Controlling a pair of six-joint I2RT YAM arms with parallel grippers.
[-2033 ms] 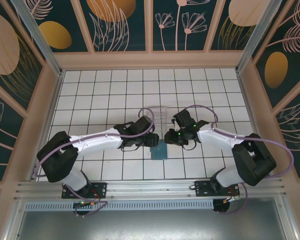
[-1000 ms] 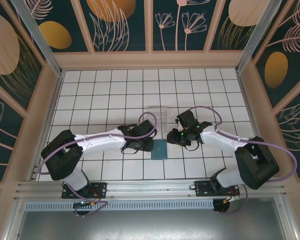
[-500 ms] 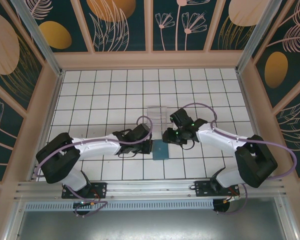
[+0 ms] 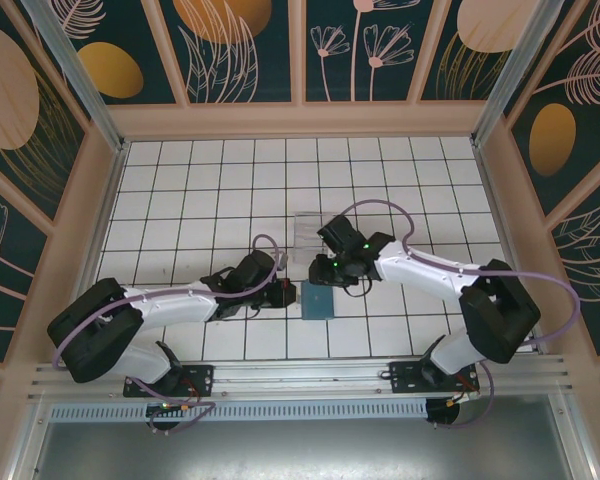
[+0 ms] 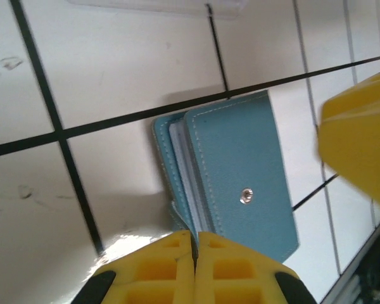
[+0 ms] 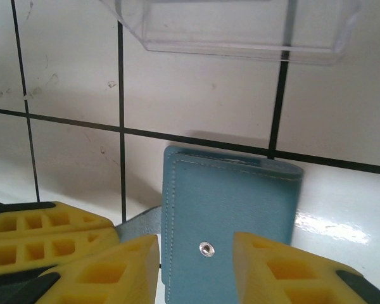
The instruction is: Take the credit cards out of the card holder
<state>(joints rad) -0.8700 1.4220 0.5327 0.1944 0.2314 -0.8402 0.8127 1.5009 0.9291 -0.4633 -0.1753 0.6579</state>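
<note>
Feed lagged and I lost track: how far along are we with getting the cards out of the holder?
Done: strap unsnapped, no cards out yet; the card holder lies closed, flat on the tiles. In hand: the left gripper, jaws shut, holds the strap out at one side of it, and the right gripper is over it with jaws open. Left: open the holder and pull out the cards.

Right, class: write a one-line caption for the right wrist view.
Open right gripper poised over the teal card holder, clear tray beyond.

Getting at the card holder (image 4: 318, 300): left gripper (image 4: 286, 293) blocks 9 o'clock, right gripper (image 4: 323, 274) and clear tray (image 4: 313, 228) block 12; 3 to 6 is open.
</note>
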